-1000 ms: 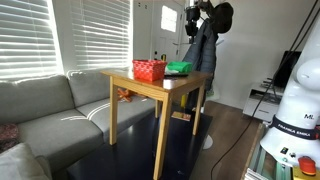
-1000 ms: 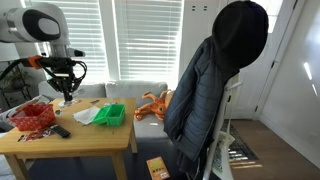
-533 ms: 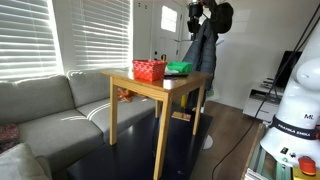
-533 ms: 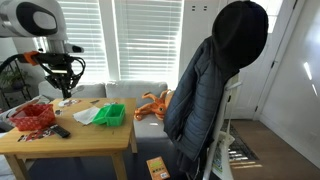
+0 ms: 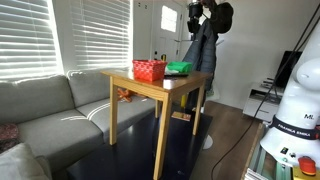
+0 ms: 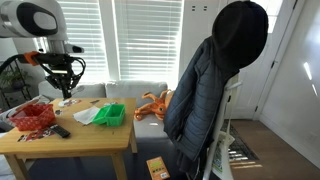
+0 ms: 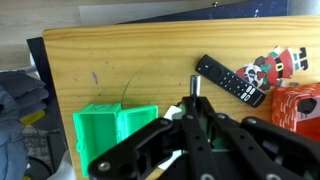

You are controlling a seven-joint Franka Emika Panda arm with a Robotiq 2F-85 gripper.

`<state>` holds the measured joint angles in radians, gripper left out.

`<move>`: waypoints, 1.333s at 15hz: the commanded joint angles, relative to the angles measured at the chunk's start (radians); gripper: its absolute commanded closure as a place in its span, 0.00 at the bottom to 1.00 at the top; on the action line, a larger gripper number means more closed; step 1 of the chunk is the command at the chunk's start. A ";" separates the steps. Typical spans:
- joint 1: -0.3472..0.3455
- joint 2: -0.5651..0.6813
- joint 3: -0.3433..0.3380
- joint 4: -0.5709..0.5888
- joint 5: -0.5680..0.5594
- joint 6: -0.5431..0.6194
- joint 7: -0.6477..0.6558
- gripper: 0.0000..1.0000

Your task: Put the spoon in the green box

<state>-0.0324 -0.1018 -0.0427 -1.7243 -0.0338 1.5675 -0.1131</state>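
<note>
the gripper (image 6: 66, 93) hangs over the table (image 7: 120, 55), jaws pinching the spoon (image 7: 195, 88), which is mostly hidden between them. the green box (image 7: 108, 128) sits just beside the jaws, partly covered.

Behind your wooden surface (image 5: 135, 84), bright white blinds (image 5: 30, 38) cover the windows. A grey sofa (image 5: 50, 112) sits beside the surface, a dark rug (image 5: 120, 160) lies under it, and a dark jacket (image 6: 215, 85) hangs just past its end.

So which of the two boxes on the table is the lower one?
The bright green box: its walls are low, while the red basket stands taller.
</note>
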 commanded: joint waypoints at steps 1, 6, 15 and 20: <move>-0.005 0.008 -0.001 0.021 -0.033 -0.034 0.012 0.98; -0.025 0.039 -0.024 0.056 -0.092 -0.089 -0.024 0.98; -0.067 0.235 -0.064 0.181 -0.098 -0.111 -0.081 0.98; -0.089 0.343 -0.068 0.270 -0.094 -0.132 -0.085 0.98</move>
<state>-0.1051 0.1696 -0.1095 -1.5548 -0.1259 1.4947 -0.1713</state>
